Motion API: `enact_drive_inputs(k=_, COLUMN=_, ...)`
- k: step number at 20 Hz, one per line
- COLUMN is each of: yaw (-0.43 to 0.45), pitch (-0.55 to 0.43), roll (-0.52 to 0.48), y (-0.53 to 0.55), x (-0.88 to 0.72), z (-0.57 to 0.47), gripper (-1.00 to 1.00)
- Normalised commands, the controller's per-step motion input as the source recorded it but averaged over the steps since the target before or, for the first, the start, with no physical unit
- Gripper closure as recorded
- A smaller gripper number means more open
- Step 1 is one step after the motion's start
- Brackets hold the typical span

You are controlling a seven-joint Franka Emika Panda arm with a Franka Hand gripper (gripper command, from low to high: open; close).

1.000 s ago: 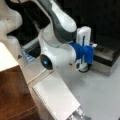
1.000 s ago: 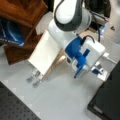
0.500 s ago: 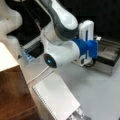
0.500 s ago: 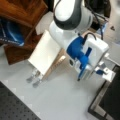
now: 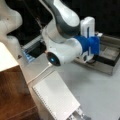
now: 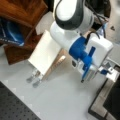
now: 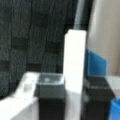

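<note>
In the wrist view my gripper (image 7: 73,83) is shut on a tall white block (image 7: 74,57), which stands upright between the two black fingers (image 7: 50,97). A blue object (image 7: 96,65) shows just behind the block on the right, against a pale background. In a front view the gripper (image 6: 107,70), with its white hand and blue mount, hangs over the near edge of a shallow metal tray (image 6: 98,102) at the right. In a front view the blue mount (image 5: 90,47) sits above the same tray (image 5: 110,68), and the fingers are to the right of it.
A slanted white panel (image 5: 57,97) (image 6: 45,53) leans beside wooden furniture (image 5: 12,95) (image 6: 22,10) at the left. A blue item (image 6: 10,32) lies under the wood. A black perforated board (image 6: 12,108) fills the bottom left corner. Grey tabletop (image 6: 62,95) lies between.
The arm has swung a little to the right, carrying the gripper closer over the metal tray. The grip on the white block looks unchanged.
</note>
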Motion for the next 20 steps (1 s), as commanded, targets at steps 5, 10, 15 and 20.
enact_drive_inputs(k=5, yaw=-0.172, pitch=0.051, roll=0.071, y=0.47, x=-0.42, z=0.19, gripper=1.0)
enact_drive_inputs(k=10, yaw=-0.217, pitch=0.06, roll=0.046, y=0.22, x=-0.42, z=0.06, gripper=1.0)
enact_drive_inputs(k=15, yaw=-0.232, pitch=0.054, roll=0.087, y=0.16, x=-0.38, z=-0.04, gripper=1.0)
enact_drive_inputs(k=20, yaw=-0.244, pitch=0.041, roll=0.097, y=0.22, x=-0.38, z=-0.02, gripper=1.0)
